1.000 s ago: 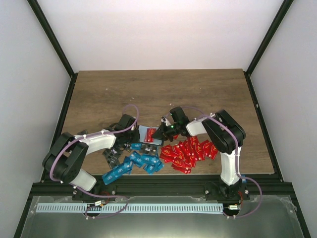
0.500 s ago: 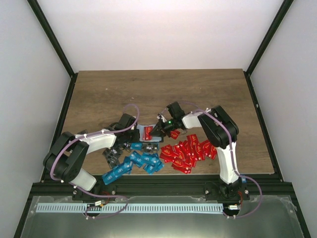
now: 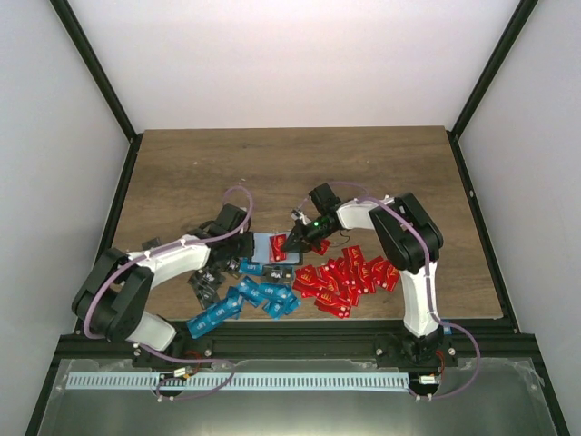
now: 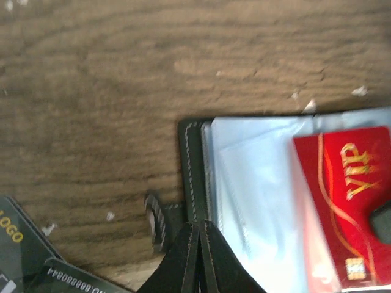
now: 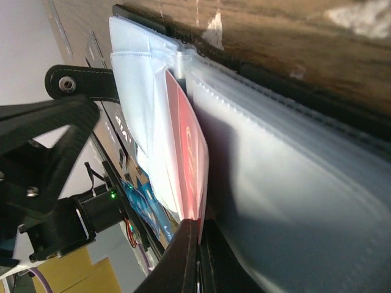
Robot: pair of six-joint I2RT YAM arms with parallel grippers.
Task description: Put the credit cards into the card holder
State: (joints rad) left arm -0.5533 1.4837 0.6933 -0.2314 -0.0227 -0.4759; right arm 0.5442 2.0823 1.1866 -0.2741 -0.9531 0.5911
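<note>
We find the left gripper (image 4: 198, 235) closed right down. Its two black fingers are pressed into a single point that rests on the near black rim of the card holder (image 4: 193, 165), and we cannot tell whether a sliver of the cover is nipped between them. The holder lies open and flat on the wooden table (image 3: 272, 163), directly ahead of those tips and spreading away to their right, its pale blue-grey sleeves facing up. A small snap tab (image 4: 155, 223) sticks out just left of the fingers. The right gripper (image 5: 194, 235) is closed as well, clamped narrowly on the near edge of a red card (image 5: 194, 152), which sits partly inside a clear pocket straight ahead of its tips. From the left wrist we see that same card, marked VIP in gold, ahead and to the right of the left fingers. From above, the two grippers face each other across the holder, close but apart. The other credit cards lie loose on the table: the red heap (image 3: 349, 277) behind the right gripper towards its arm's base, the blue group (image 3: 259, 298) on the near side of both grippers, and the dark cards (image 3: 207, 283) on the near side and left of the left fingers.
</note>
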